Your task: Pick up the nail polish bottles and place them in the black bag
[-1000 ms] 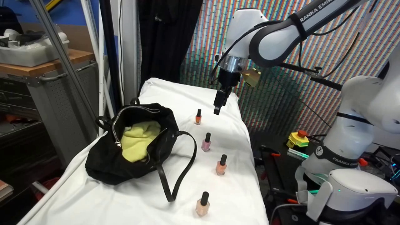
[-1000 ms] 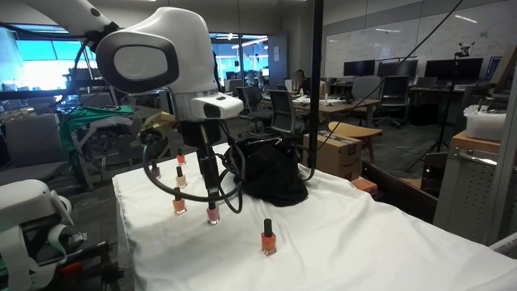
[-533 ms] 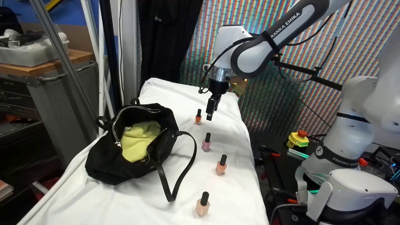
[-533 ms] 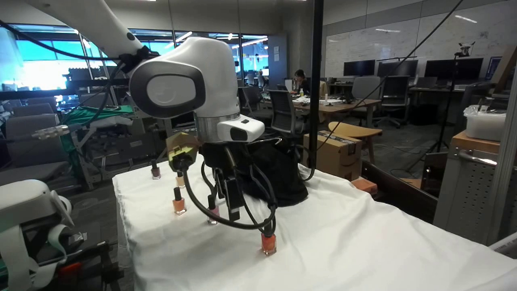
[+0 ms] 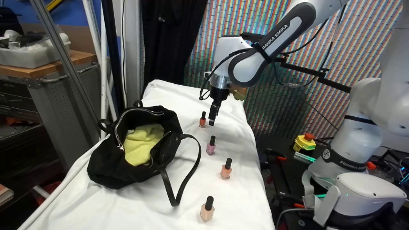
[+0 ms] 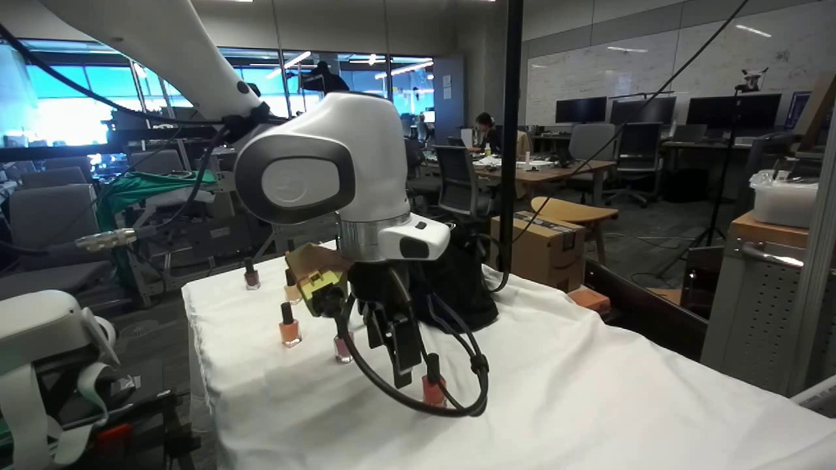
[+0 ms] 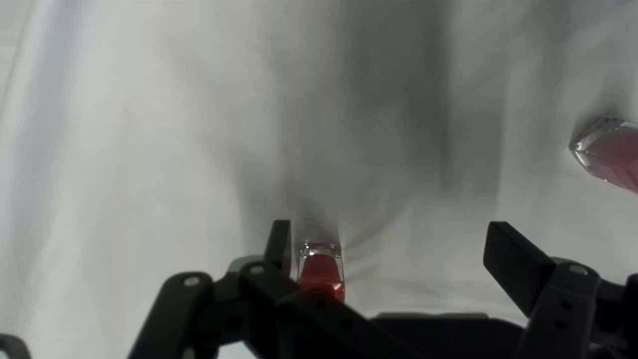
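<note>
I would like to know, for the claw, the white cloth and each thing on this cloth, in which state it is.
Claw: open, gripping nothing.
White cloth: wrinkled.
Black bag: open, unzipped.
Red-orange bottle: upright, capped.
Pink bottle: upright, capped.
Coral bottle: upright, capped.
Pale peach bottle: upright, capped.
Dark purple bottle: upright, capped.
Sixth bottle: cap showing, body hidden.

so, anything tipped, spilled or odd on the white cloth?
Nothing stands out: the small black-capped glass nail polish bottles in view stand upright, no spill shows, and the soft black fabric handbag sits open.
</note>
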### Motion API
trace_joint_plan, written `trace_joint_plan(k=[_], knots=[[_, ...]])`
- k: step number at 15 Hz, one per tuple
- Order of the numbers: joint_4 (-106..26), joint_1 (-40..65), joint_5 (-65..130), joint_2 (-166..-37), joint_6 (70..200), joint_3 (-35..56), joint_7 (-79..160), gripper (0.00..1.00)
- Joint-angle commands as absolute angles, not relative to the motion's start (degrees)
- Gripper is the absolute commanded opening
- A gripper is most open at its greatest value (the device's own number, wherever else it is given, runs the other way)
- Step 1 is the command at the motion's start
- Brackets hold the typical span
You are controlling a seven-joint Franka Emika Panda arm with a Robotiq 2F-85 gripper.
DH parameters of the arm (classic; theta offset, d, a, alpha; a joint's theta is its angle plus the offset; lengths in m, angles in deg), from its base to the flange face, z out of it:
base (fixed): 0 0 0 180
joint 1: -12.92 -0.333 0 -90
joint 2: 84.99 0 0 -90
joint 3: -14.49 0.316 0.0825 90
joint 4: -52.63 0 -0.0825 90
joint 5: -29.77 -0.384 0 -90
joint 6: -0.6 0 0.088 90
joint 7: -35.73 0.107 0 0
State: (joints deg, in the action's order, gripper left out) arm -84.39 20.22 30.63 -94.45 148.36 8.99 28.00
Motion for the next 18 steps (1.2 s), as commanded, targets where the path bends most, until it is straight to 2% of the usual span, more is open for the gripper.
trace_joint_plan(k=[1, 13, 18], knots=[[-81.90, 21.09, 30.00, -97.75, 149.95, 9.12, 24.58, 1.00], [-76.65, 21.96, 29.88, -105.15, 149.34, 9.97, 22.45, 1.00], [-76.63, 22.11, 30.43, -104.51, 149.56, 9.63, 22.83, 1.00]])
